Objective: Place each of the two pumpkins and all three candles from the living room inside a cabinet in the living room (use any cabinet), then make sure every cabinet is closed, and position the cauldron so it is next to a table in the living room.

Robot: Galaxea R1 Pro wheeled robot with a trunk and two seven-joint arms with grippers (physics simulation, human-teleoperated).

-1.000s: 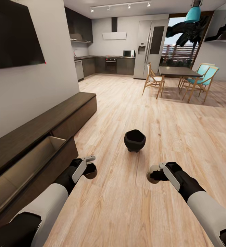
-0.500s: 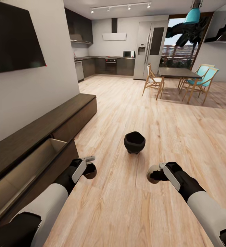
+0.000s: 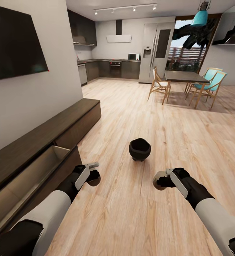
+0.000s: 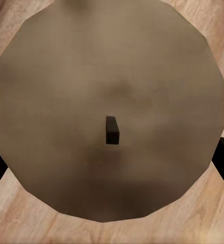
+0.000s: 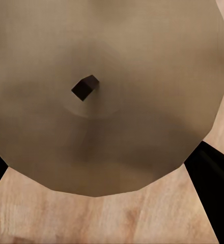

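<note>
Each gripper clamps a tan candle, left gripper [image 3: 93,176] on one candle [image 4: 109,109] and right gripper [image 3: 159,180] on another [image 5: 107,96], while the black cauldron [image 3: 140,149] stands on the floor [image 3: 174,135] ahead between them (the cabinet [image 3: 42,142] with its open drawer [image 3: 32,174] lies along the wall at the left).

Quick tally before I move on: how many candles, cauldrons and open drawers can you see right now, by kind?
Candles: 2, one in the left pincer (), one in the right pincer ()
Cauldrons: 1, black, on the floor ahead
Open drawers: 1, in the cabinet
Total: 4
</note>
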